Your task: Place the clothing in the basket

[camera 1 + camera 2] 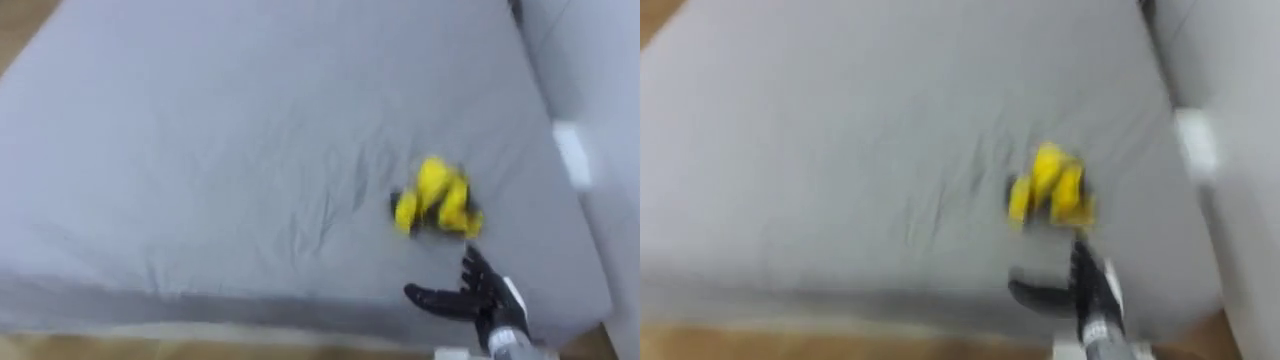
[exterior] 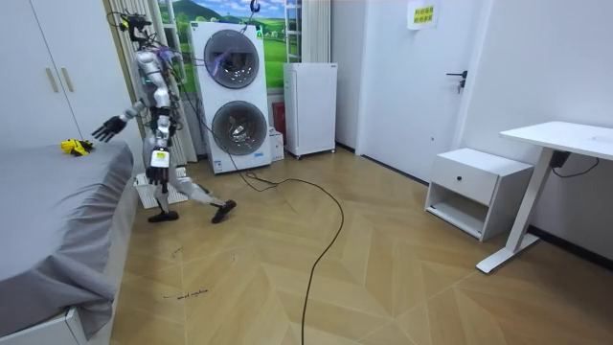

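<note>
A small crumpled yellow and black garment (image 1: pixel 436 199) (image 1: pixel 1049 188) lies on the grey bed (image 1: pixel 230 150), toward its right side near my edge. My right hand (image 1: pixel 478 293) (image 1: pixel 1080 288) is open, fingers straight and spread, hovering just short of the garment over the bed's near edge. In the room view I stand at the far end of the bed with one leg set back, right hand (image 2: pixel 108 126) stretched toward the yellow garment (image 2: pixel 76 147).
The grey sheet (image 2: pixel 57 206) hangs over the bed's sides. A white wall or cupboard (image 1: pixel 590 110) rises just right of the bed. Behind me stand stacked washing machines (image 2: pixel 230 96), a white cabinet (image 2: pixel 310 107), and wooden floor (image 2: pixel 335 268).
</note>
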You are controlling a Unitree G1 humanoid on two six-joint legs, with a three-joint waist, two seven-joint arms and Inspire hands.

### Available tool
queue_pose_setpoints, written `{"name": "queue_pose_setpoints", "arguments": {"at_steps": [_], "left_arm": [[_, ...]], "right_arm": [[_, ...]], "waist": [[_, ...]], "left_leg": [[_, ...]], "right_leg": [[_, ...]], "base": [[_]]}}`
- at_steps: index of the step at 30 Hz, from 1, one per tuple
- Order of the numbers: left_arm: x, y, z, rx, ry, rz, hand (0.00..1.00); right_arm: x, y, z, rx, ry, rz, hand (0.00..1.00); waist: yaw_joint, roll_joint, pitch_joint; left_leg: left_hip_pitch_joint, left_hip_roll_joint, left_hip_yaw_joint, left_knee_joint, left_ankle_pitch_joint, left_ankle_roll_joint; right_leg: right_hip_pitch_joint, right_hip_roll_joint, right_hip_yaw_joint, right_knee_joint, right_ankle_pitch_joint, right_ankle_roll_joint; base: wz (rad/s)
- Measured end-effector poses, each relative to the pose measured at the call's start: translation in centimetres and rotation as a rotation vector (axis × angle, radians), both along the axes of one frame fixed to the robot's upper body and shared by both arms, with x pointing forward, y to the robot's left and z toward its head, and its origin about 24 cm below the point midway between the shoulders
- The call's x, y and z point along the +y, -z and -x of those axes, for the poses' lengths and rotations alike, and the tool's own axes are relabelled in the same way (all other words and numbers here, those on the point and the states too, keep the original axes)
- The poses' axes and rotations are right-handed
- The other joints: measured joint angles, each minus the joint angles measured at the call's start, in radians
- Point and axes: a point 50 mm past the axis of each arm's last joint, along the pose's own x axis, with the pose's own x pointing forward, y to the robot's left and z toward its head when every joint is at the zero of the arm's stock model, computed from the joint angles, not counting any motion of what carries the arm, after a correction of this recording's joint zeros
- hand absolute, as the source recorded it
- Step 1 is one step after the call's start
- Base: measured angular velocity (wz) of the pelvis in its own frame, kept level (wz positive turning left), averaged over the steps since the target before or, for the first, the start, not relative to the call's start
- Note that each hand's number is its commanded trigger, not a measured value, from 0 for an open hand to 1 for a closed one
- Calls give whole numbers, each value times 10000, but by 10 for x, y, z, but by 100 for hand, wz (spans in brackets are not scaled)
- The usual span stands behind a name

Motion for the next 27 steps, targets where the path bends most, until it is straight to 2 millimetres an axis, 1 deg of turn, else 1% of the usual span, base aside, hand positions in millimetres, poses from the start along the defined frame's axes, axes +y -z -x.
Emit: {"name": "queue_pose_setpoints", "arguments": {"at_steps": [1,2,3,4,5,6,7,8,9,10,11,12,13,14,15,16,19,21,23,24,27], "left_arm": [[1,-1,-3,-106,7,-49,0],[-2,-1,-7,-219,91,2,0],[-3,-1,-9,-305,92,37,0],[-5,-2,-15,-522,108,75,0],[-5,-2,-20,-692,106,94,0],[-6,-2,-22,-759,96,112,0],[-8,-3,-26,-933,154,150,0],[-11,-3,-28,-1053,140,216,0],[-12,-3,-28,-1063,132,250,0],[-14,-3,-29,-1123,114,292,0],[-14,-2,-26,-1035,23,317,0],[-15,-1,-21,-869,-52,332,0],[-16,0,-14,-597,-183,420,0],[-16,1,-4,-316,-234,482,0],[-16,1,-2,-216,-263,484,0],[-15,1,-1,-133,-289,467,0],[-16,2,-6,-165,-522,556,0],[-16,2,-8,-120,-614,601,0],[-16,2,-11,-142,-604,585,0],[-16,2,-12,-165,-596,587,0],[-16,2,-22,-290,-630,642,0]], "right_arm": [[-1,-2,-2,-65,23,70,0],[-3,-2,-1,-32,88,237,0],[-5,-2,-1,-7,148,295,0],[-5,-2,0,6,229,350,0],[-5,-3,-1,-37,232,436,0],[-5,-5,-2,-129,205,510,0],[-5,-10,-6,-412,162,633,0],[-4,-17,-10,-715,173,698,0],[-3,-20,-12,-863,143,750,0],[0,-23,-14,-1023,30,859,0],[4,-23,-14,-1071,-177,931,0],[4,-25,-14,-1150,-211,964,0],[3,-28,-13,-1312,-224,1094,0],[1,-30,-12,-1383,-149,1199,0],[1,-31,-11,-1406,-95,1246,0],[0,-31,-12,-1422,-31,1323,0],[-1,-34,-13,-1515,-156,1545,0],[0,-36,-15,-1649,-203,1579,0],[0,-37,-15,-1670,-199,1838,0],[1,-37,-15,-1666,-217,1951,0],[2,-26,-15,-1145,-291,2100,0]], "waist": [[-170,-142,78],[-226,-195,97],[-223,-232,120],[-215,-305,157],[-214,-380,128],[-220,-387,123],[-210,-382,121],[-142,-369,107],[-117,-370,92],[-124,-451,32],[-181,-499,-125],[-240,-522,-153],[-401,-533,-142],[-483,-521,-127],[-482,-515,-105],[-517,-532,-62],[-451,-556,-38],[-443,-572,-21],[-451,-604,28],[-417,-586,46],[-399,-601,67]], "left_leg": [[-627,6,28,717,-97,83],[-1185,-1,99,888,-400,145],[-1419,-48,181,841,-593,150],[-1882,-98,370,603,-867,182],[-2363,-251,359,113,-1153,289],[-2591,-288,377,-207,-1276,300],[-2959,-398,371,-1071,-1355,380],[-3147,-481,347,-2224,-1351,396],[-3235,-579,337,-2851,-1288,394],[-3300,-671,355,-3557,-417,559],[-3052,-889,366,-4157,-80,759],[-2888,-968,401,-4408,-7,793],[-2572,-1109,428,-4846,87,852],[-2317,-1207,447,-5091,131,878],[-2230,-1248,447,-5207,140,885],[-2120,-1301,438,-5333,141,886],[-2029,-1428,369,-5597,141,886],[-2026,-1430,334,-5709,141,886],[-2072,-1432,277,-5795,141,886],[-2113,-1434,270,-5799,141,886],[-2420,-1463,125,-5747,153,895]], "right_leg": [[363,-79,80,-208,-143,65],[794,-73,143,-602,-163,110],[986,-71,222,-760,-182,145],[1326,-68,357,-1051,-217,203],[1554,-86,508,-1255,-272,279],[1641,-86,571,-1339,-296,300],[1736,-89,750,-1391,-351,350],[1791,-92,988,-1401,-385,407],[1803,-90,1144,-1395,-406,442],[1794,-157,1443,-1396,-463,553],[1843,-271,1657,-1449,-516,693],[1948,-315,1687,-1579,-491,759],[2175,-383,1687,-1877,-442,846],[2344,-428,1694,-2073,-428,912],[2399,-449,1700,-2110,-436,935],[2465,-478,1706,-2169,-462,979],[2567,-494,1709,-2429,-487,1021],[2536,-501,1709,-2448,-499,1041],[2570,-505,1668,-2592,-500,1043],[2566,-505,1660,-2601,-499,1043],[2324,-528,1546,-2603,-499,1043]], "base": [[28],[26],[5],[-16],[-23],[-34],[-49],[-55],[-66],[-59],[-48],[-18],[0],[4],[4],[0],[3],[2],[7],[8],[12]]}}
